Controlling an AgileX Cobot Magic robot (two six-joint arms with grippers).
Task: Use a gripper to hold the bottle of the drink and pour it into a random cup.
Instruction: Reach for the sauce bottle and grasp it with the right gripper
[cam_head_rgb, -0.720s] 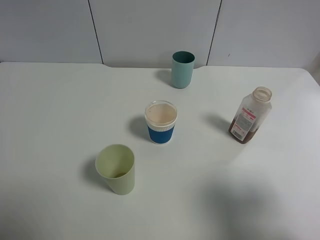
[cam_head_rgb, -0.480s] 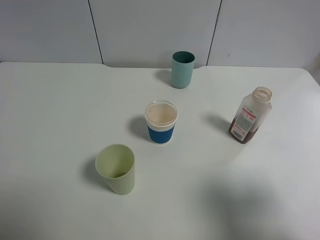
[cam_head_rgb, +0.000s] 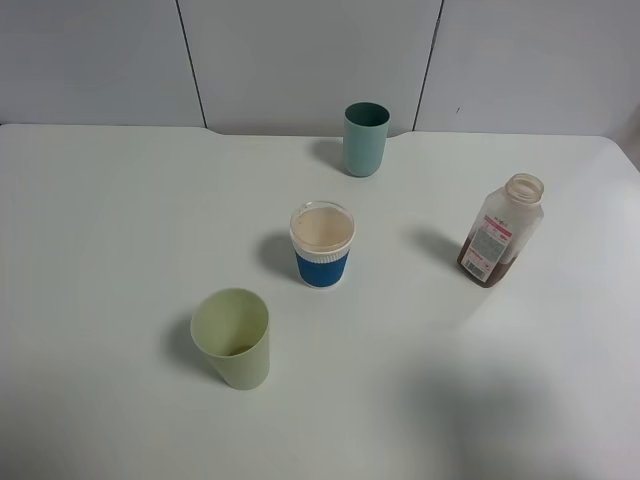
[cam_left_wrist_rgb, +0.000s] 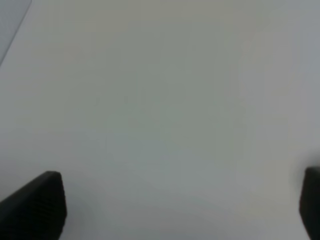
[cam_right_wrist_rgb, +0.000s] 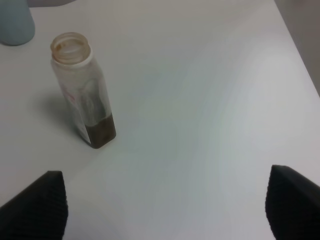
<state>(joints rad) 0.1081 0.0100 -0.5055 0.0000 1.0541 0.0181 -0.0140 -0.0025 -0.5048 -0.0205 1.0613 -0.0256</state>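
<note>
The bottle of the drink (cam_head_rgb: 500, 231) stands upright and capless at the right of the table, a little brown liquid in its bottom. The right wrist view shows it (cam_right_wrist_rgb: 83, 89) ahead of my right gripper (cam_right_wrist_rgb: 165, 207), off to one side of the gap between the fingers; the jaws stand part open and empty. The teal cup (cam_head_rgb: 365, 139) stands at the back centre, and its base (cam_right_wrist_rgb: 15, 22) shows in a corner of the right wrist view. My left gripper (cam_left_wrist_rgb: 182, 205) hangs open over bare table. Neither arm appears in the exterior high view.
A white cup with a blue sleeve (cam_head_rgb: 322, 245) stands mid-table. A pale green cup (cam_head_rgb: 232, 337) stands at the front left. The table's right edge (cam_right_wrist_rgb: 300, 55) runs well beyond the bottle. Grey wall panels close the back.
</note>
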